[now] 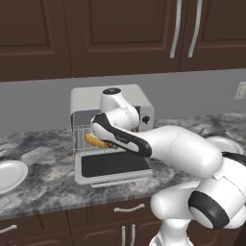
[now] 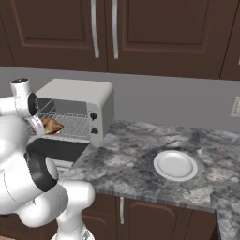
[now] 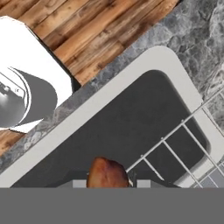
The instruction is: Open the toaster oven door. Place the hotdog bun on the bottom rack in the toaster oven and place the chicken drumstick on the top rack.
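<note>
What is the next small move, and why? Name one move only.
Probably carry the chicken drumstick a little deeper into the oven, over the top rack, before letting go. The gripper is shut on it, and the hand view looks down on the open door and just the front edge of a rack. The hotdog bun already lies inside.

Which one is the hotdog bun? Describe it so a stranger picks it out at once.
Find the white toaster oven on the grey marble counter, its door folded down flat. Inside, on a wire rack, lies the hotdog bun: long and golden-orange, unlike the darker, rounder chicken drumstick held in the tool.
</note>
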You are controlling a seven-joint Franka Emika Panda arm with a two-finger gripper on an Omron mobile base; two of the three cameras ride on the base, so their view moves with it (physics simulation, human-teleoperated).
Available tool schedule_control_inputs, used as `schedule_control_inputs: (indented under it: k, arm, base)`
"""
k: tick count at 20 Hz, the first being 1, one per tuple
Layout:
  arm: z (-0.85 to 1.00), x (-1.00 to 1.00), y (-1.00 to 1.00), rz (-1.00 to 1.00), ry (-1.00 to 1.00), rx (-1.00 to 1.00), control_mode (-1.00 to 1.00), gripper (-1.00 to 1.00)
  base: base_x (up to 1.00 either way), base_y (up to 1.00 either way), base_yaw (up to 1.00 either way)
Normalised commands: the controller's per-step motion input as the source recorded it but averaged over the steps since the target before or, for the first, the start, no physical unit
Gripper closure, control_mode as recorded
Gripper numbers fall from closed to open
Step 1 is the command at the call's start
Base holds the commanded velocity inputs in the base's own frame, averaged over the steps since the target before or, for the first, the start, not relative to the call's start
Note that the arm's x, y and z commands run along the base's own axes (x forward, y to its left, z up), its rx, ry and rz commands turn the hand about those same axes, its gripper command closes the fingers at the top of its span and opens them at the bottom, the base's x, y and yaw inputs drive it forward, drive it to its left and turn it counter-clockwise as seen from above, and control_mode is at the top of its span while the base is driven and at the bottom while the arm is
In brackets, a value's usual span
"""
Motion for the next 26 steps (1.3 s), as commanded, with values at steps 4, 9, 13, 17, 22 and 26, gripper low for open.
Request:
schedule_control_inputs:
  k: [4, 9, 13, 17, 22, 26]
  arm:
    - [0.0, 0.0, 0.0, 0.08, 0.0, 0.0, -1.0, 1.0]
    - [0.0, 0.11, 0.0, 0.06, 0.0, 0.0, -1.0, 1.0]
    - [-0.03, 0.2, 0.0, 0.03, 0.01, 0.0, -1.0, 1.0]
    - [-0.04, 0.21, 0.0, 0.03, 0.0, -0.01, -1.0, 1.0]
    - [-0.19, 0.14, 0.0, 0.05, 0.0, -0.01, -1.0, 1.0]
    - [-0.38, 0.06, 0.04, 0.05, 0.01, -0.03, -1.0, 1.0]
  base:
    - [0.0, 0.0, 0.0]
    - [0.0, 0.0, 0.0]
    - [0.0, 0.0, 0.0]
    - [0.0, 0.0, 0.0]
    - [0.0, 0.0, 0.0]
    - [0.0, 0.0, 0.0]
